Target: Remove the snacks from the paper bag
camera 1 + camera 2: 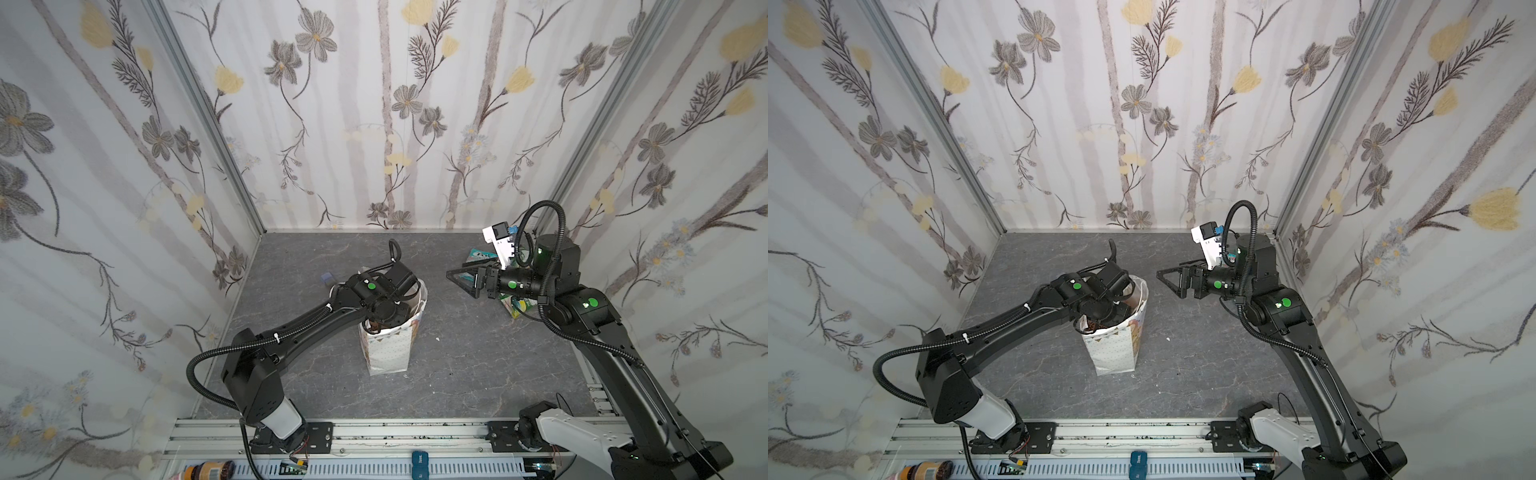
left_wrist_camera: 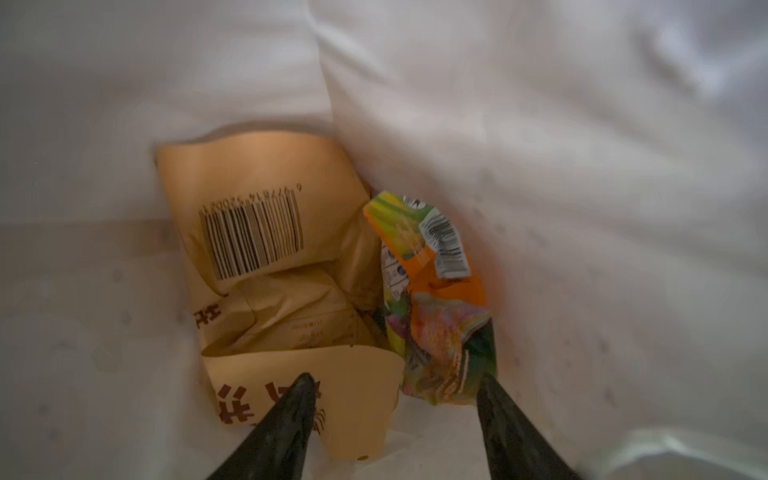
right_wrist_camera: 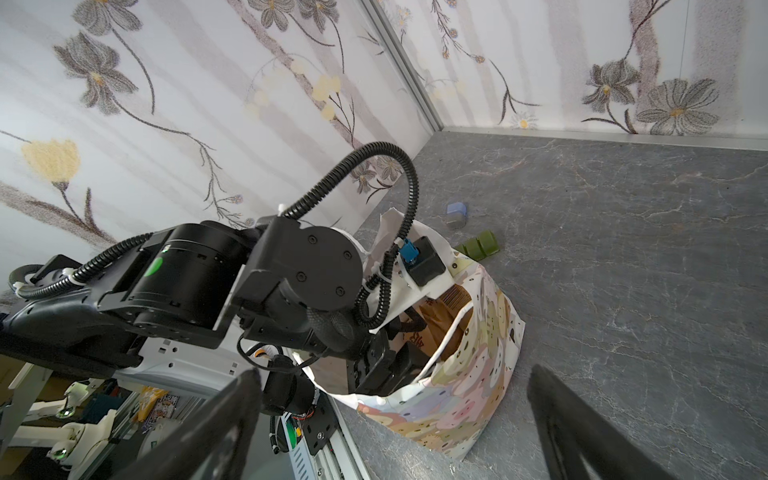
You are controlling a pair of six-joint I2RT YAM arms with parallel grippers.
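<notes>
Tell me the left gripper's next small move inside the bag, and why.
Probably ease the left gripper down a little and close it on the near tan packet. Its jaws stand apart, gripping nothing, deep inside the paper bag. That packet's free edge lies under the gap between them, with the orange-green packet just beside it.

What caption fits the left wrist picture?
Open left claw in the bag, over a tan packet and an orange-green packet.

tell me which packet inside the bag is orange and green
The crumpled orange-green packet by the paper bag wall; the tan packets beside it carry brown print.
</notes>
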